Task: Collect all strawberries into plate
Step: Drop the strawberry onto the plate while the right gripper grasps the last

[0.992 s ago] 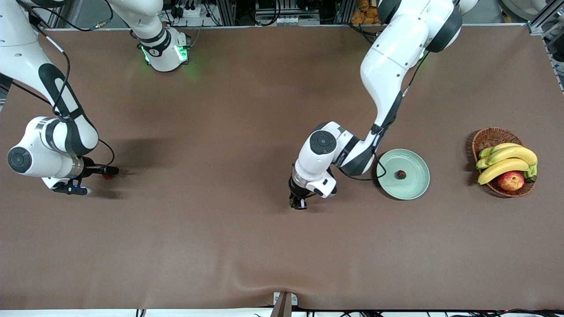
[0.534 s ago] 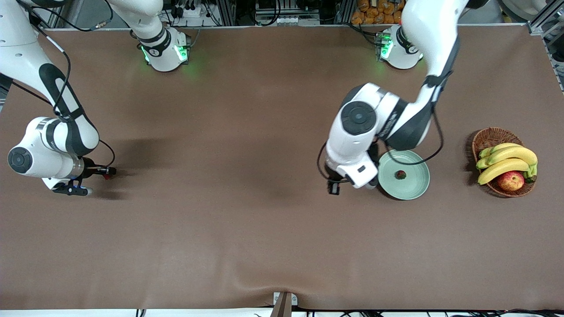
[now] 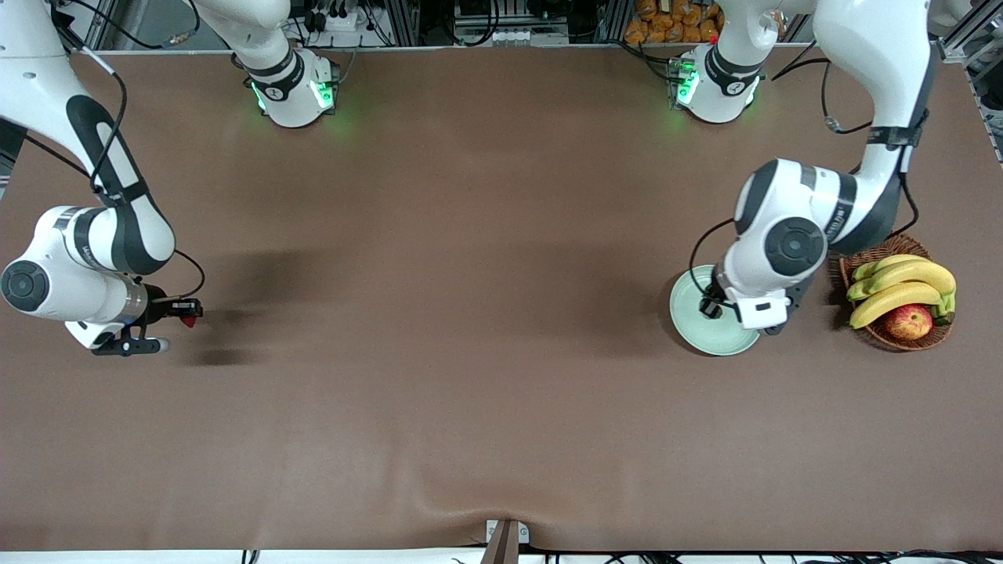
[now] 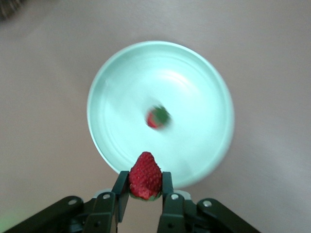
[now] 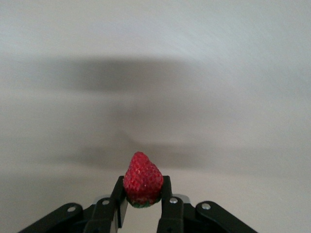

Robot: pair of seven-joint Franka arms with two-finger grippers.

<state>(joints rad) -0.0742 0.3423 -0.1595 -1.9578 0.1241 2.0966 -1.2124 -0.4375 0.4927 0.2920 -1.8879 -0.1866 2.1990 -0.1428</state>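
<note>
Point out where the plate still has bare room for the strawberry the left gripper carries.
The plate is bare all round the strawberry at its middle, out to the rim. The left gripper holds its strawberry over the rim.

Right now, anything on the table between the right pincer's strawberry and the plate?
Nothing: the front view shows only bare brown tablecloth between the right pincer, shut on a strawberry, and the plate.

A brown cloth-covered table (image 3: 470, 313) fills the scene, with metal framing, cables and orange items (image 3: 658, 19) along its edge at twelve o'clock and soft shadows across it.
</note>
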